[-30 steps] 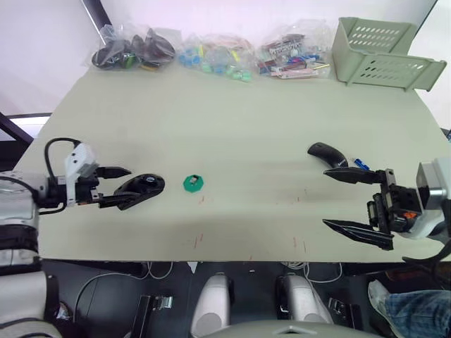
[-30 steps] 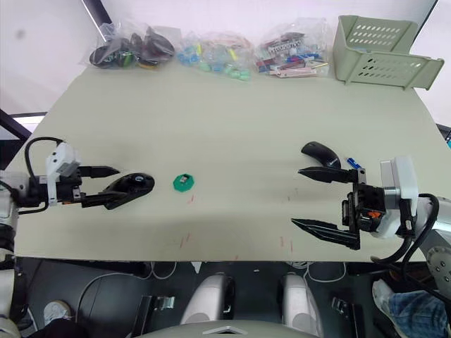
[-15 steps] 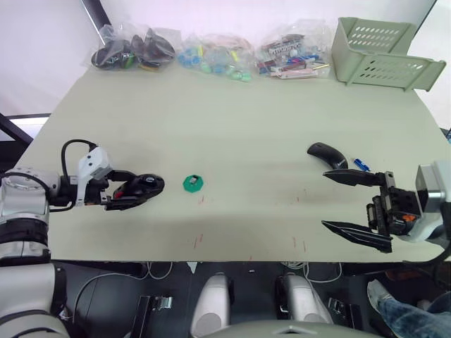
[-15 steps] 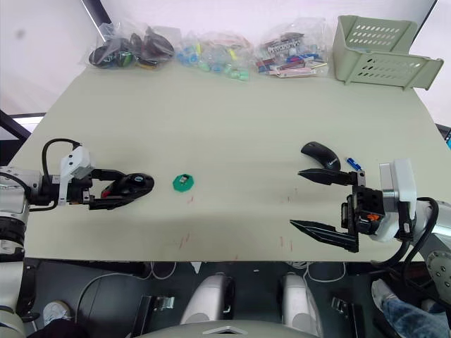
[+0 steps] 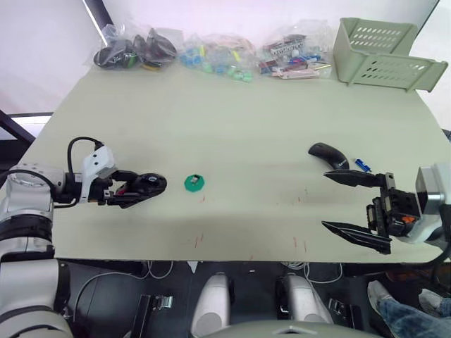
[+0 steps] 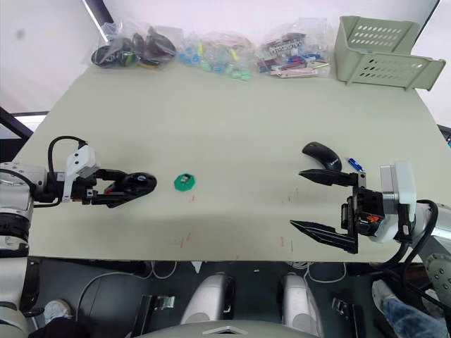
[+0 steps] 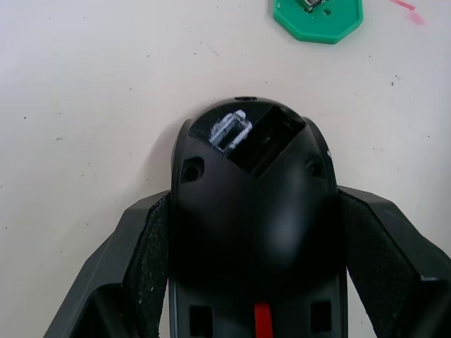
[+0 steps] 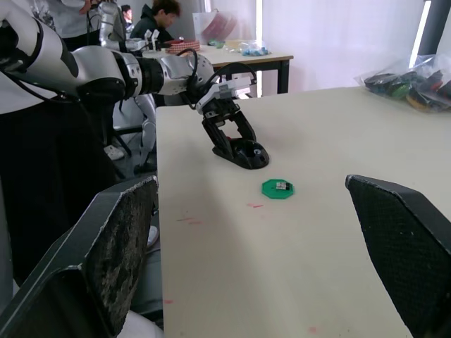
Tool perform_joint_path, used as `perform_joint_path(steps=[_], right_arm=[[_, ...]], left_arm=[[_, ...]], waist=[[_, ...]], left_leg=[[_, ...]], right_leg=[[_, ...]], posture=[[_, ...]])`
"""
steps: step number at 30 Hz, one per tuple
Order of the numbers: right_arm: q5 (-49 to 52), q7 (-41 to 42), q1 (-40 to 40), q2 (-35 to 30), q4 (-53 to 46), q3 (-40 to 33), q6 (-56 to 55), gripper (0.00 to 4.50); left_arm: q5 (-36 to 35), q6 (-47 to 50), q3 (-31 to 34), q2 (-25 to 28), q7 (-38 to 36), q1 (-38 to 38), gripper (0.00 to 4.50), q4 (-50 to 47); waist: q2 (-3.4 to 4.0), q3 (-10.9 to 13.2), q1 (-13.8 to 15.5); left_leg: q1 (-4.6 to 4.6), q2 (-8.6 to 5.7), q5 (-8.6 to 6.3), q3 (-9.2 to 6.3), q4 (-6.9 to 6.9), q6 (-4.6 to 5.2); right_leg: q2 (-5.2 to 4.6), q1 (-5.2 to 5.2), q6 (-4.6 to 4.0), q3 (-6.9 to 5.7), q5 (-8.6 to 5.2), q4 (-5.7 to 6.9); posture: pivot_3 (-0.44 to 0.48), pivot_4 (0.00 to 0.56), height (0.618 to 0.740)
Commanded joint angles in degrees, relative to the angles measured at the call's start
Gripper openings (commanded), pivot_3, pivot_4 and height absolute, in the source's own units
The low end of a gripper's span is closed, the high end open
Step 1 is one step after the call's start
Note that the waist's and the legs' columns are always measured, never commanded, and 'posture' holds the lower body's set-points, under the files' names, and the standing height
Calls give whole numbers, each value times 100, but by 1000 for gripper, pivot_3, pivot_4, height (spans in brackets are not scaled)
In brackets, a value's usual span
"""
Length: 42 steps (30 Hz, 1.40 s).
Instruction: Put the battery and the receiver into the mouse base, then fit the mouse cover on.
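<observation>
table (image 5: 232,134): pale top; bags of parts and a green basket (image 5: 384,53) at the far edge, well beyond both grippers.
left gripper (image 5: 134,191): has pushed forward over the last second and now pinches the mouse base (image 7: 254,232) between its fingers.
right gripper (image 5: 352,204): spread wide, unmoved, holding nothing.
mouse cover (image 5: 328,154): just beyond the right gripper's upper finger.
battery (image 5: 361,165): just beside the cover, near the right gripper.
receiver (image 7: 311,3): on the green disc (image 5: 194,184), just ahead of the left fingertips.
meaning: base looks secured; battery or receiver likely next.
</observation>
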Motion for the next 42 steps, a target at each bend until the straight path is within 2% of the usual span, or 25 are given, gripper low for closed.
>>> perform_joint_path(steps=[1,6,9,11,13,17,18,21,22,26,30,37,42], right_arm=[[30,3,35,15,-164,-103,-111,4500],[-6,38,61,42,-104,-91,-157,4500],[-37,87,19,53,-7,-83,-184,4500],[-74,163,-27,39,115,-97,-211,4500],[-90,207,-63,23,212,-129,-227,4500],[-145,302,-37,-22,359,-209,-280,4500],[-173,333,-15,-39,401,-240,-297,4500],[-209,401,62,-122,502,-381,-312,4500],[-224,437,112,-171,528,-457,-316,4500],[-247,504,273,-300,553,-673,-297,4500],[-310,612,665,-433,613,-1121,-300,4500],[-248,722,1040,-583,591,-1629,-220,4500],[-241,694,1233,-579,552,-1832,-194,4500]], left_arm=[[-15,-87,35,59,-96,-8,2938,-18],[-462,272,257,362,-474,244,2938,-628],[-1122,1006,358,683,-548,734,2938,-1909],[-1559,1778,561,895,-537,1214,2938,-3340],[-1940,2393,720,1020,-357,1611,2938,-4557],[-2527,3446,847,1091,162,2059,2938,-6353],[-2599,3662,796,1033,383,2052,2938,-6750],[-2241,4234,332,1010,1212,1842,2938,-7757],[-2367,4659,95,944,1356,1612,2938,-7963],[-2293,5339,-650,653,1702,899,2938,-8209],[-2050,6020,-1507,-194,2342,-21,2938,-8063],[-1430,5963,-2354,-928,2839,-607,2938,-7896],[-1186,6440,-2928,-1484,3215,-879,2938,-7842]], waist=[[0,0,-1],[0,0,-15],[-9,2,-47],[-9,3,-46],[-8,4,-11],[-3,5,-11],[-3,5,-11],[-2,5,-6],[-2,6,-6],[-2,5,6],[-3,6,-1],[-3,6,-22],[-4,6,-11]], left_leg=[[0,0,0,0,0,0],[-1,0,0,0,0,0],[-2,8,0,1,0,0],[-2,14,0,3,0,0],[-4,18,0,2,0,0],[4,18,0,7,0,-1],[6,21,0,9,0,-1],[8,22,0,7,1,-1],[11,22,0,8,0,-1],[7,20,1,3,3,-1],[5,12,1,1,7,0],[7,2,0,-3,5,0],[5,-4,0,-6,6,0]], right_leg=[[0,0,0,1,0,0],[0,-1,0,1,0,0],[2,-2,-1,1,0,-1],[3,-2,-1,1,0,-2],[3,-2,-1,1,0,-4],[5,1,-1,4,-1,-1],[11,1,0,8,-1,0],[19,1,2,9,-2,0],[23,1,2,15,-2,1],[33,2,3,23,-1,0],[41,5,4,44,-1,-1],[42,4,3,57,-1,-1],[42,5,4,61,-1,-1]], posture=[[0,150,740],[0,150,740],[0,150,740],[0,150,740],[0,150,740],[0,150,740],[0,150,740],[0,150,740],[0,150,740],[0,150,740],[0,150,740],[0,150,740],[0,150,740]])
